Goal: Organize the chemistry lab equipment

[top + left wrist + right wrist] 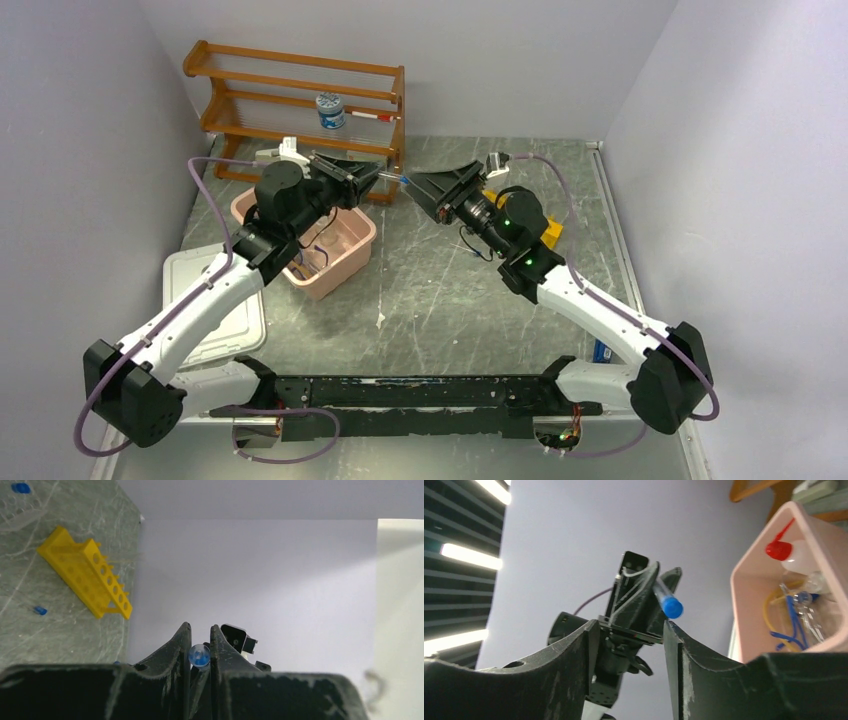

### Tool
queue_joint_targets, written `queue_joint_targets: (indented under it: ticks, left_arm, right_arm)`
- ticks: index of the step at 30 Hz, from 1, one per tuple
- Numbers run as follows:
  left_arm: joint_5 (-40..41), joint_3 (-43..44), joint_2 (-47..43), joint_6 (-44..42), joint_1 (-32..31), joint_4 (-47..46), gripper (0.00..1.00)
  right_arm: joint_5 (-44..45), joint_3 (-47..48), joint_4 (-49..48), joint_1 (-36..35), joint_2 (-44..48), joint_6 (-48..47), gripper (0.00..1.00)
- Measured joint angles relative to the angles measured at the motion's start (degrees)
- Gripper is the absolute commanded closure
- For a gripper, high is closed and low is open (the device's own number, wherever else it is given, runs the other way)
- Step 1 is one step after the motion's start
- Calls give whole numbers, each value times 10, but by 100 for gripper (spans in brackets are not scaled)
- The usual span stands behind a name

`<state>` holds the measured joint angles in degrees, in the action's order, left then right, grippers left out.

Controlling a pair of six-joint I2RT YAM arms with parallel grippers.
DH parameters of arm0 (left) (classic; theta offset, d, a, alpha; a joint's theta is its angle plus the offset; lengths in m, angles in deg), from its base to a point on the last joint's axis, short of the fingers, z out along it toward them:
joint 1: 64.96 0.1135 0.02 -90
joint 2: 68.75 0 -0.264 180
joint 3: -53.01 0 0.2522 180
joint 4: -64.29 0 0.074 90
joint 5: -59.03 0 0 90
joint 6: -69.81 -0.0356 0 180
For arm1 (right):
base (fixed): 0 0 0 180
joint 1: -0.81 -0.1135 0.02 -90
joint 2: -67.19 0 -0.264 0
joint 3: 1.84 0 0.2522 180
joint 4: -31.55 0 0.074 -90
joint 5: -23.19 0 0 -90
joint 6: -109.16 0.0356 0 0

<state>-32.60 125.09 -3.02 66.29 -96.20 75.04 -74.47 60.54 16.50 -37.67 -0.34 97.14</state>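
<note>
2 grippers face each other in the air just beyond the right side of the pink bin (345, 265). The left gripper (372, 180) is clamped on a blue-capped thin tube (395, 179), cap pointing away from the bin. The right gripper (418, 186) has its jaws parted and holds nothing, the cap at its fingertips; touching or not, I cannot tell. Inside the bin lie the red-nozzled clear squeeze bottle (796, 555), amber tubing (768, 611) and blue-framed clear goggles (793, 617). The yellow holed rack (85, 577) lies farther right of the bin

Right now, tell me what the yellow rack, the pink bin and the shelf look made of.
Yellow rack: likely moulded plastic, uniform matte colour. Pink bin: plastic too, smooth thin walls. Shelf: seemingly varnished wood, warm brown sheen.
</note>
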Motion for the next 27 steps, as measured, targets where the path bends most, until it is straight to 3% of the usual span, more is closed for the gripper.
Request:
queue_joint_targets:
  ticks: [17,23,26,27]
  left_arm:
    - [0,-40,-13,49,7,-53,95]
    - [3,-45,-15,51,7,-53,95]
    - [3,-45,-17,50,7,-54,95]
    - [3,-45,-18,50,7,-54,95]
  right_arm:
    - [3,22,-31,-10,-46,43,55]
    - [2,24,-25,-10,-51,41,37]
    - [4,34,-12,-10,-59,37,37]
    - [4,36,-9,-10,-62,36,42]
